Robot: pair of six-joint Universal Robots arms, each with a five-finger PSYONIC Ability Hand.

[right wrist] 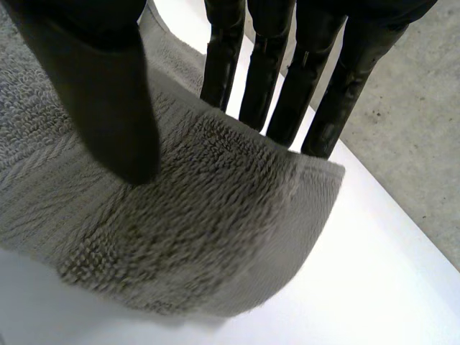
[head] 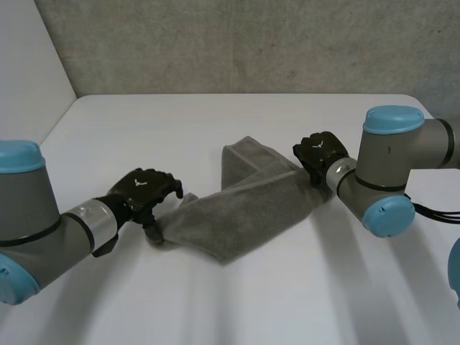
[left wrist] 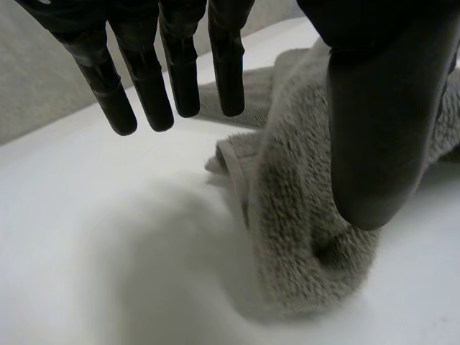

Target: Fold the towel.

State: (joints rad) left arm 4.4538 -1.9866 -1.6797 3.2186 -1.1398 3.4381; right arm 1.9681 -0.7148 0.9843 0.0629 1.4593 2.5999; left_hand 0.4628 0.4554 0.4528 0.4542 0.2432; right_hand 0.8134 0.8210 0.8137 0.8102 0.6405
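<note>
A grey towel (head: 251,205) lies bunched in a loose diagonal band across the middle of the white table, one flap folded up toward the far side. My left hand (head: 140,188) is at the towel's near-left end. In the left wrist view its fingers (left wrist: 147,79) hang straight over bare table, and its thumb (left wrist: 374,129) rests on the rumpled towel end (left wrist: 302,215). My right hand (head: 320,154) is at the towel's far-right end. There the thumb (right wrist: 108,93) lies on top of a towel corner (right wrist: 215,237) and the fingers (right wrist: 287,79) pass behind its edge, pinching it.
The white table (head: 215,302) stretches wide in front of the towel and to both sides. A grey wall (head: 251,43) rises behind the table's far edge. My right arm's wrist joint (head: 388,172) hangs over the table beside the towel's right end.
</note>
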